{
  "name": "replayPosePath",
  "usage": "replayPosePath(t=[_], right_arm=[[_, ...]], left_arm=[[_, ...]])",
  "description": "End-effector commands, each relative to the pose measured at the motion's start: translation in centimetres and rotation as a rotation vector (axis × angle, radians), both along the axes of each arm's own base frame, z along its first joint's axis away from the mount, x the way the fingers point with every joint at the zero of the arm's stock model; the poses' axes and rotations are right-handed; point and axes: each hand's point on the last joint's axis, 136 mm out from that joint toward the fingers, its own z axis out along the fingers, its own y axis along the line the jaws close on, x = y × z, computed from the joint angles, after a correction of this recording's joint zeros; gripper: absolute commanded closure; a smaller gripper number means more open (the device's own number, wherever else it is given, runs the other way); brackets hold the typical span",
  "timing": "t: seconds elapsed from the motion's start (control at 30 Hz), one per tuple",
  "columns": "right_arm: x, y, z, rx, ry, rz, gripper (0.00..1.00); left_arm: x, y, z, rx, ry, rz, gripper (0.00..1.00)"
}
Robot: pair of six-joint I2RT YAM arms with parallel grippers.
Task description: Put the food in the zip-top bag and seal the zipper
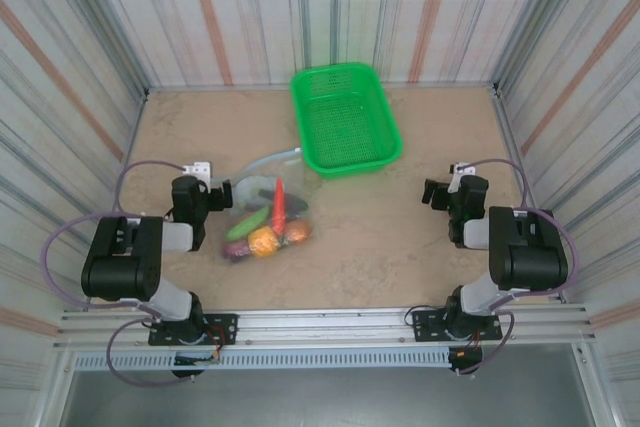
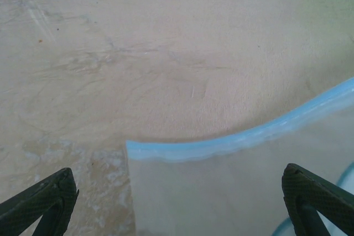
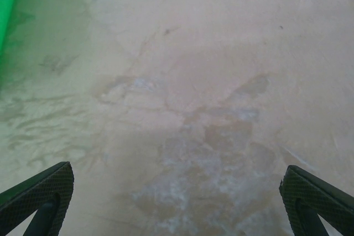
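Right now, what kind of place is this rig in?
Probably a robot test booth, not a real kitchen: a tan table boxed in by striped walls, two arms bolted to a metal rail at its near edge, plus toy produce, a clear bag and a green basket.

Reaching both arms forward, elbows folded high. Holding the left gripper (image 1: 212, 190) low, jaws spread wide, fingertips (image 2: 51, 194) far apart. Holding the right gripper (image 1: 438, 193) equally low, pointing forward, jaws parted just as wide.
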Motion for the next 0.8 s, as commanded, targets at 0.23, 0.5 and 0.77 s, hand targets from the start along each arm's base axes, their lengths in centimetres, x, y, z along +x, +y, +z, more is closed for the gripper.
replayPosePath(t=[0.23, 0.5, 0.77], right_arm=[[2.13, 0.72, 3.09, -0.031, -0.106, 0.023, 0.01], [2.10, 0.66, 3.04, -0.022, -0.101, 0.024, 0.01], [2.10, 0.55, 3.05, -0.012, -0.101, 0.025, 0.01]], left_arm=[[1.75, -0.03, 2.94, 0.036, -0.096, 0.003, 0.01], [1.82, 0.00, 2.92, 0.039, -0.095, 0.003, 0.01], [1.84, -0.04, 2.90, 0.034, -0.093, 0.003, 0.01]])
